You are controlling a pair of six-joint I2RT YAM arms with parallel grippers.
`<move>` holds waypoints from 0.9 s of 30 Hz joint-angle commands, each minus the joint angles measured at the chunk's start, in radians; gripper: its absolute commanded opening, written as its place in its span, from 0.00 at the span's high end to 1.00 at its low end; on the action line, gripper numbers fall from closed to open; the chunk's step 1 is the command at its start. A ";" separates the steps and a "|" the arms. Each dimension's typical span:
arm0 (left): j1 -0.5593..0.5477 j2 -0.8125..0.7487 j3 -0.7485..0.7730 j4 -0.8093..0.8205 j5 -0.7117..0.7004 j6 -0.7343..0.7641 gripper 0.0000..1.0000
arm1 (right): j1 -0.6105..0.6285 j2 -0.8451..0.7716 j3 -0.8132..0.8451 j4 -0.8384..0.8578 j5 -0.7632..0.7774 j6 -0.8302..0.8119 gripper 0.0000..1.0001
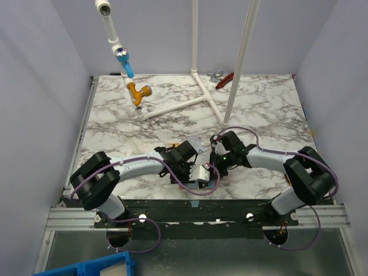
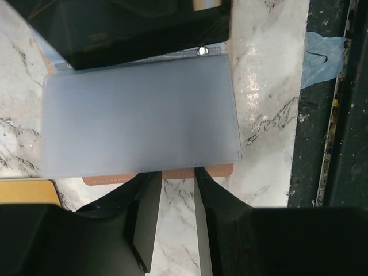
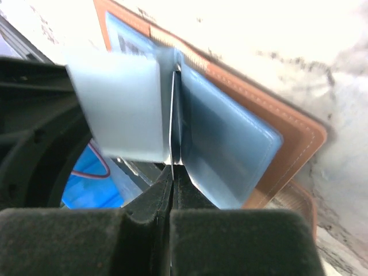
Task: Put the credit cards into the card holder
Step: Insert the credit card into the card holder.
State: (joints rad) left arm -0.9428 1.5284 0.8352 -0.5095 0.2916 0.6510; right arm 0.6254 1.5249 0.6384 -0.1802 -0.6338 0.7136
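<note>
Fingers (image 3: 230, 241) of the right gripper (image 3: 172, 179) are pressed together on a thin clear leaf of the card holder (image 3: 299, 138), which is seen edge-on and rises straight up from the tips. That holder lies open on the marble table (image 1: 172, 115), near the middle of its near edge, where the two arms meet. From above, the grippers cover most of it, so its direction there is hard to read. In the right wrist view its tan cover runs slantwise from upper left to lower right, with pale blue see-through pockets fanned open on top. The far corner is cut off by the frame, and the bright glare washes out the table beyond it. The left gripper (image 2: 178, 184) stands partly open, with bare marble showing in the narrow gap between its black fingers (image 2: 146, 218). Just past their tips lies a frosted grey sheet (image 2: 141, 118), its long axis crosswise to the fingers. Whether it is a card or one of the holder's pockets cannot be told, nor whether the fingertips touch it. A strip of tan shows under its near edge. A gold card (image 2: 26, 192) peeks in at the lower left, mostly cut off. Dark gripper parts show just beyond the sheet's far edge.
</note>
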 commanded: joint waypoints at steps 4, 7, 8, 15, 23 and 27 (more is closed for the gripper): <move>-0.013 0.005 0.072 -0.076 0.066 -0.056 0.68 | -0.042 0.019 0.092 -0.050 0.062 -0.040 0.99; -0.013 -0.004 0.073 -0.085 0.019 -0.051 0.62 | -0.043 0.004 0.098 -0.062 0.052 -0.050 0.99; -0.013 -0.010 0.067 -0.082 0.001 -0.046 0.61 | -0.043 -0.004 0.089 -0.059 0.048 -0.049 0.99; -0.012 -0.050 0.018 -0.067 -0.066 -0.032 0.59 | -0.042 -0.038 -0.009 0.089 -0.023 0.024 0.99; -0.019 -0.019 0.036 -0.077 -0.130 -0.046 0.59 | -0.042 -0.026 -0.048 0.200 -0.047 0.045 0.99; -0.033 -0.001 0.027 -0.065 -0.172 -0.054 0.60 | -0.041 -0.017 -0.072 0.270 -0.058 0.067 0.99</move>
State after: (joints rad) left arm -0.9554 1.5074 0.8669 -0.5735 0.1848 0.6086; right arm 0.5831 1.5024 0.5953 -0.0238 -0.6529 0.7509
